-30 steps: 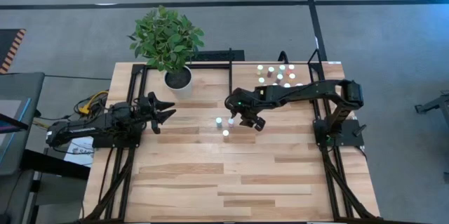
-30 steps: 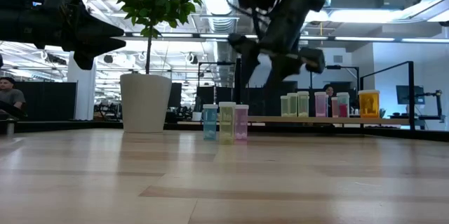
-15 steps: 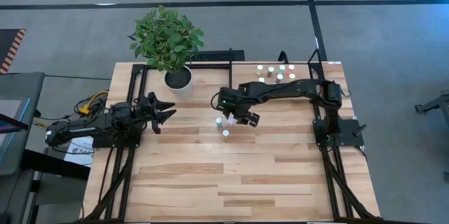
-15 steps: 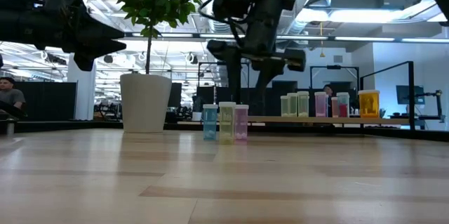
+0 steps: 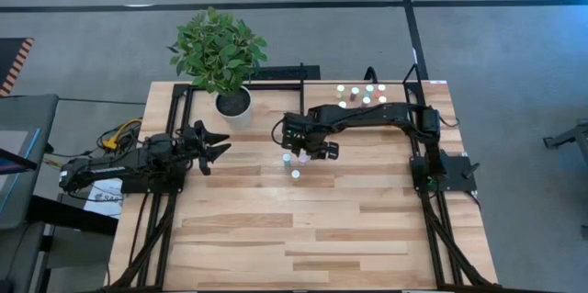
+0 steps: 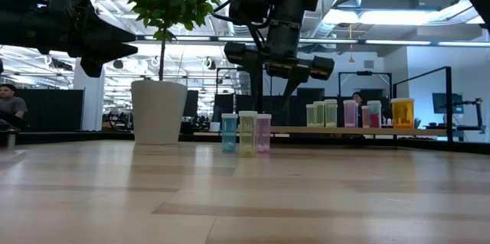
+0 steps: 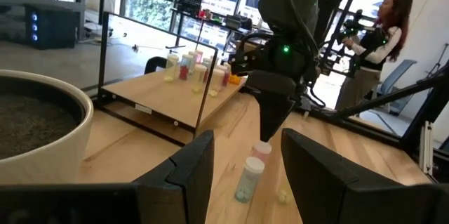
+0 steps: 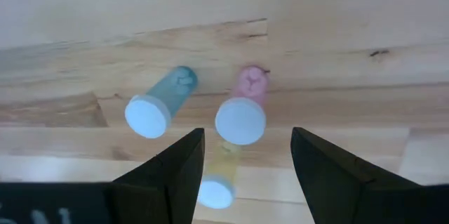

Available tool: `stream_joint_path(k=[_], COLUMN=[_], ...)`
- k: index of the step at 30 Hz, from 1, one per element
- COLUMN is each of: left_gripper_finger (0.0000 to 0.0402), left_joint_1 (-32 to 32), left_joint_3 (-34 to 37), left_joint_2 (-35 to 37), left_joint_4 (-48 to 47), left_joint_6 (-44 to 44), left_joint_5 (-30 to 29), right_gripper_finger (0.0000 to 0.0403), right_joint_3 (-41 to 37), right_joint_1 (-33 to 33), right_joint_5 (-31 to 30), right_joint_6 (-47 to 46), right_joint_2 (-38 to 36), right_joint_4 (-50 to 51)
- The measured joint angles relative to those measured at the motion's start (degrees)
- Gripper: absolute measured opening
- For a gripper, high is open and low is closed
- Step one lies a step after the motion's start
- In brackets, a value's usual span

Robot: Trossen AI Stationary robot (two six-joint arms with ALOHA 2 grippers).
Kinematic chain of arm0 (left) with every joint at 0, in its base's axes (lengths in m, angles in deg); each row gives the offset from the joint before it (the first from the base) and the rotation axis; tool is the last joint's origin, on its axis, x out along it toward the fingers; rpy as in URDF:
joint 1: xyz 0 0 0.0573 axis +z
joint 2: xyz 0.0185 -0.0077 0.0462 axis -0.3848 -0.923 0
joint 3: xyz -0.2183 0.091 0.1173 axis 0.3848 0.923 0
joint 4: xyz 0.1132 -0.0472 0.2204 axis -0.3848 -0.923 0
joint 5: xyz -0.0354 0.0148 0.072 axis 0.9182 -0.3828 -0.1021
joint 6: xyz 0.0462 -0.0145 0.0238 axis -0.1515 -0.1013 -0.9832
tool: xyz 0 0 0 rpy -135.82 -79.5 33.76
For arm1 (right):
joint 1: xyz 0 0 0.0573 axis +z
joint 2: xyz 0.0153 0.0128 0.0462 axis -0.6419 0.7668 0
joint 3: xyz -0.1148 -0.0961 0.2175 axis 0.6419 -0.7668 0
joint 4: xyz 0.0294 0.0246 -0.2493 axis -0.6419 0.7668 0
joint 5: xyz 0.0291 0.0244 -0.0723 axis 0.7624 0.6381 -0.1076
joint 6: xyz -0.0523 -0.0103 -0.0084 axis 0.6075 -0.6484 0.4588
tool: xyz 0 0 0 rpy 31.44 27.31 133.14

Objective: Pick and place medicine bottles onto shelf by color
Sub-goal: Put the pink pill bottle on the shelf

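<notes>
Pink bottle (image 5: 302,156) half hidden beneath right claw (image 5: 310,152) overhead

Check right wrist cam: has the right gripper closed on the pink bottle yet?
No: the right gripper hangs open above the pink bottle, whose white cap shows free between the two fingers, touching neither.

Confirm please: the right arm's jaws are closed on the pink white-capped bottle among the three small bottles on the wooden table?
Not quite. The right gripper hangs above the pink white-capped bottle with jaws open, holding nothing, as the right wrist view shows. The rest is right.
</notes>
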Motion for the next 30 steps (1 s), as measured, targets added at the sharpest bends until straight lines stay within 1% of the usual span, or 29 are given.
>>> stream_joint_path(k=[8,16,20,26,30], left_gripper_finger=[0.0153,0.0153,0.0153,0.0153,0.0153], left_joint_1=[0.0,0.0,0.0,0.02,0.0], left_joint_3=[0.0,0.0,0.0,0.0,0.0], left_joint_2=[0.0,0.0,0.0,0.0,0.0], left_joint_4=[0.01,0.01,0.01,0.01,0.01], left_joint_6=[0.0,-0.02,0.0,-0.01,-0.01], left_joint_5=[0.0,0.0,0.0,0.0,0.0], right_gripper_finger=[0.0234,0.0234,0.0234,0.0234,0.0234], right_joint_3=[0.0,-0.04,-1.76,-2.78,-2.79], right_joint_1=[0.0,0.04,0.52,0.48,0.6], right_joint_5=[-1.87,-2.03,-2.23,-2.35,-4.83], right_joint_6=[5.01,9.52,10.93,13.77,16.56], right_joint_2=[0.0,0.0,-0.09,-0.09,-0.07], right_joint_4=[0.1,-0.15,-3.12,-3.97,-4.97])
